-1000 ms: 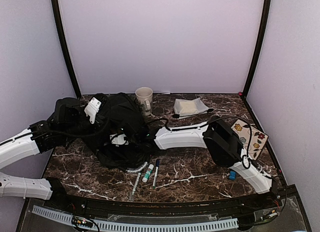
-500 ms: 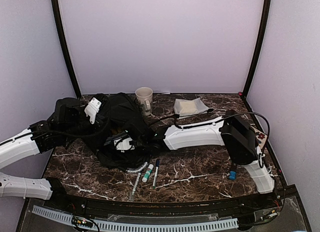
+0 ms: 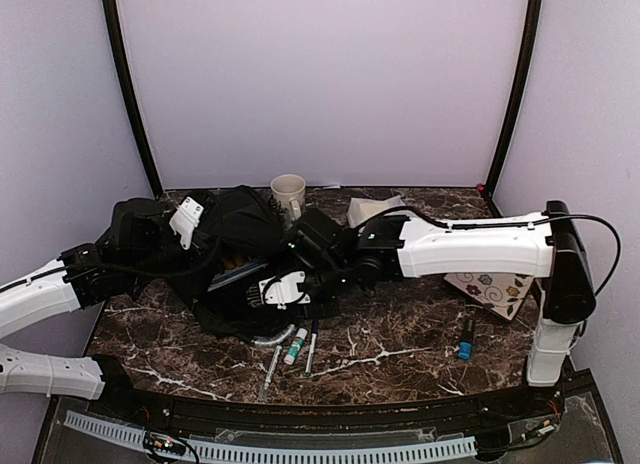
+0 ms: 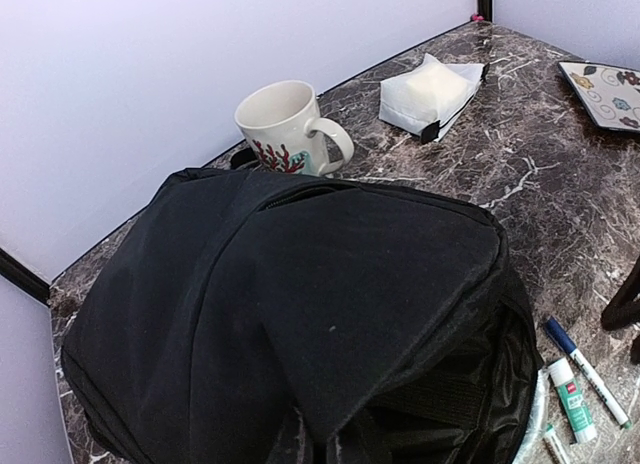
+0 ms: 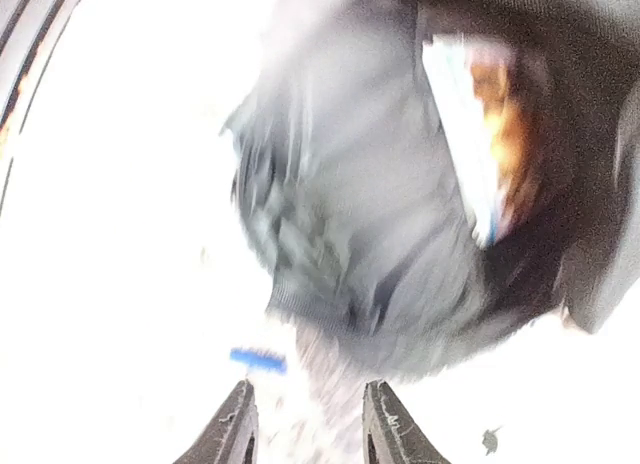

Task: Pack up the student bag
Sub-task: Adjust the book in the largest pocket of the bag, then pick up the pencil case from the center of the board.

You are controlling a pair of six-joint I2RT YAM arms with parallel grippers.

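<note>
left arm (image 3: 40,296) reaching inward | left end effector (image 3: 186,220) closed | right arm (image 3: 470,249) stretched leftward | right end effector (image 5: 305,434) parted

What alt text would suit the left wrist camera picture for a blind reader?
A large black soft fabric bag fills most of the frame on a dark marble table. Behind it stands a cream ceramic mug with a red pattern, a white pouch with black trim lies further right, and marker pens lie by the bag's lower right.
</note>
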